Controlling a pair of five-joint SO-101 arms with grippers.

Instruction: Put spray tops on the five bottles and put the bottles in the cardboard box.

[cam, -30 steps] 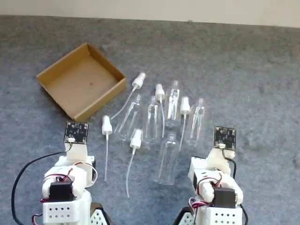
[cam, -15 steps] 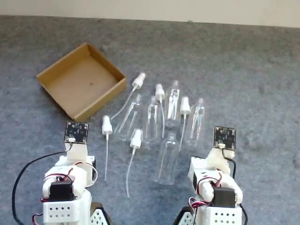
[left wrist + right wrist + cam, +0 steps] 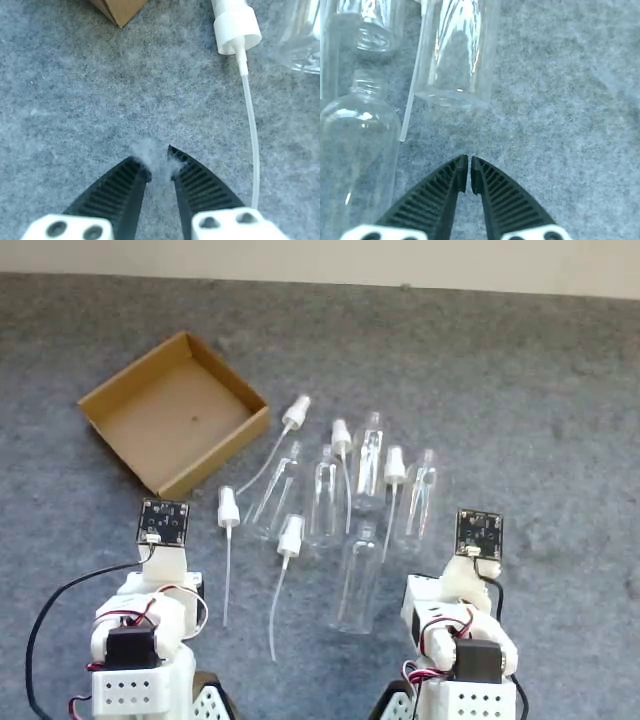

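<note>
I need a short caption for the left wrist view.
Left claw, slightly open, near a loose spray top on grey carpet.

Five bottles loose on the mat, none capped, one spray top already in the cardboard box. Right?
No. The high view shows the cardboard box empty: all five spray tops lie on the mat beside the bottles. The five bottles are loose on the mat, none capped.

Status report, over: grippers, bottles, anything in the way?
Both empty: left gripper open a crack, right gripper shut. Five bottles lying uncapped, none in box. Tubes of spray tops lie between bottles.
</note>
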